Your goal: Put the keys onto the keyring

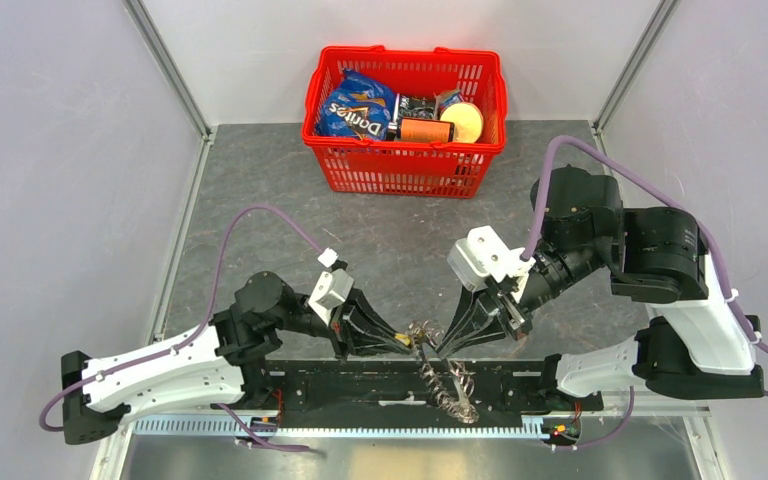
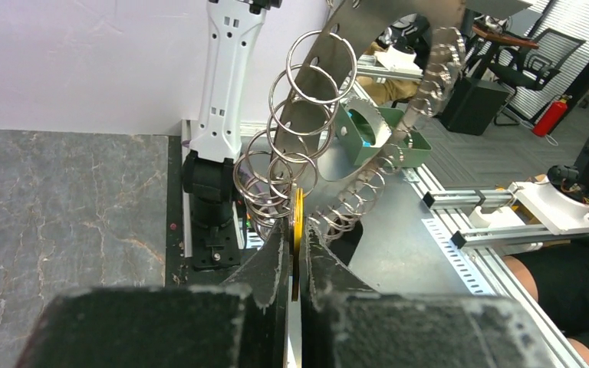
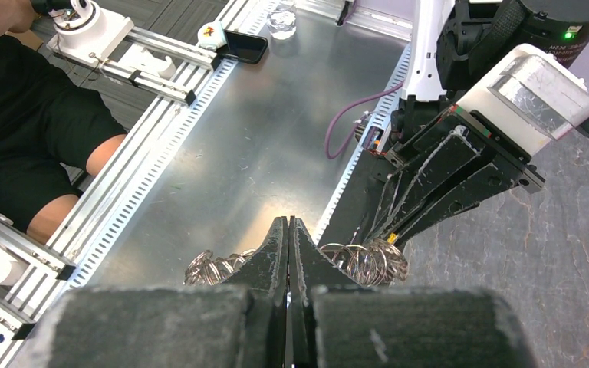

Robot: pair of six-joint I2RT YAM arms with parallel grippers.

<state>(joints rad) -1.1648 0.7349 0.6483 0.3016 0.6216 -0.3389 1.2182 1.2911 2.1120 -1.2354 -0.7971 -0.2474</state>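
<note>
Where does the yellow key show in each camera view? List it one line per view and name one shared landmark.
Top external: the yellow key sits at the left gripper tip, mid-table.
Left wrist: edge-on between the fingers, lower centre.
Right wrist: a yellow speck at that gripper's tip, right of centre.
Shared landmark: the keyring, a string of silver rings beside it.

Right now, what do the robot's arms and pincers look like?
The left arm and right arm are white shells with black joints. A purple cable loops along each. The left pincer and right pincer have black, tapering fingers behind white blocks.
</note>
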